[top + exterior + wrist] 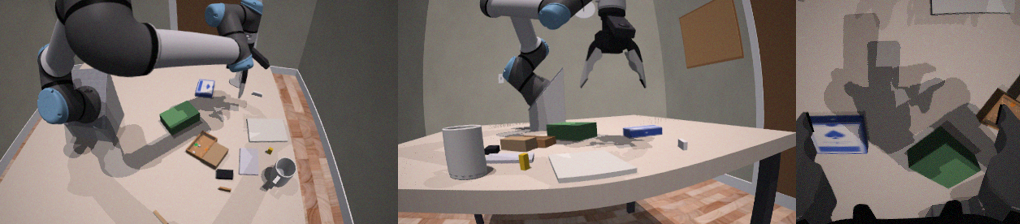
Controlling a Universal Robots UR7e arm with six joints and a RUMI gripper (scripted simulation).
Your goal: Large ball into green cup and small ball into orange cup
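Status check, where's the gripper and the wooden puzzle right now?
Gripper open, empty, high above table. Wooden puzzle flat, untouched. Green box beside it.

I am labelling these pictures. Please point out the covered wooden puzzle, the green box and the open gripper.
covered wooden puzzle (207, 149), top view, its lid.
green box (179, 116), top view, its upper face.
open gripper (613, 84), exterior view, between fingertips.

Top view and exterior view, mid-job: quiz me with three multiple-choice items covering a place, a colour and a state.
1. The wooden puzzle tray lies:
A. between the green box and the grey mug
B. on the blue box
C. inside the mug

2. The small block beside the mug is:
A. red
B. yellow
C. white

3. The two-jaw gripper is:
A. shut on the tray
B. open, high above the table
C. shut on the blue box

Answers: A, top view shows it between them; B, exterior view shows yellow; B, jaws spread wide with nothing between.
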